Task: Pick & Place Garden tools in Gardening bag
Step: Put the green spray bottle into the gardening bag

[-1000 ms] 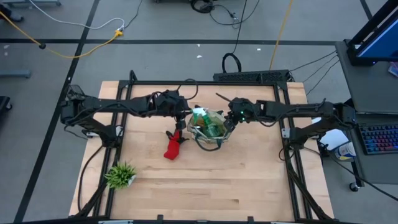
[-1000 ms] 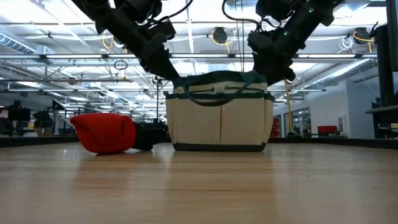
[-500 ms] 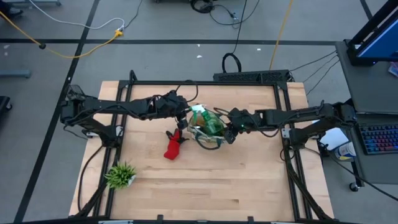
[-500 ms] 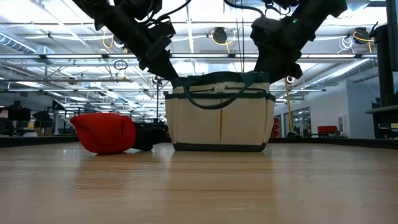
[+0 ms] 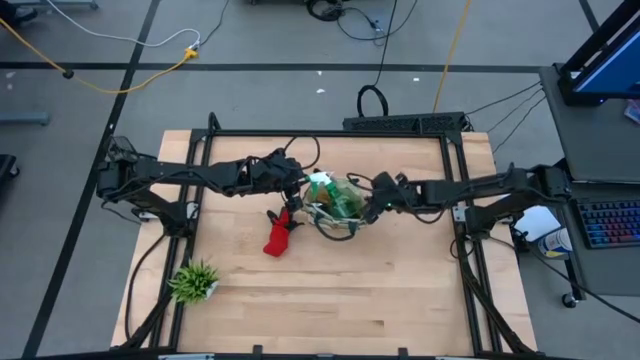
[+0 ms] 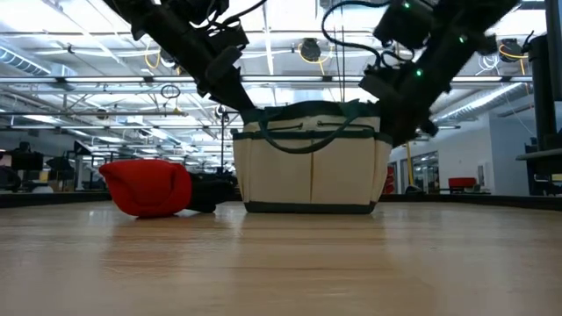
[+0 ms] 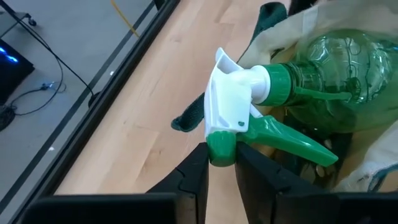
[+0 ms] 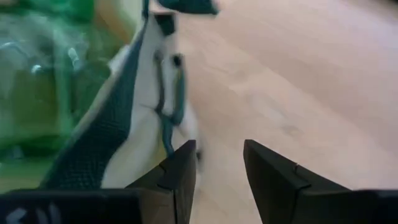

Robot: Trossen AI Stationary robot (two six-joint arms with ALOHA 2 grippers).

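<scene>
Since the earlier frame, the right gripper (image 5: pixel 372 210) has been drawn to the right rim of the gardening bag (image 6: pixel 309 167) at frame centre, jaws parted and empty. The left gripper (image 7: pixel 221 163) pinches the green spray bottle (image 7: pixel 323 68) nozzle, lying in the bag; it should be released only once settled.

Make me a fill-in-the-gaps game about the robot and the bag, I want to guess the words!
1. The spray bottle in the gardening bag is ____ in colour.
2. The left gripper has its fingers on either side of the bottle's ____.
3. Beside the bag on the table lies a ____ glove.

Missing words: green; nozzle; red
</scene>
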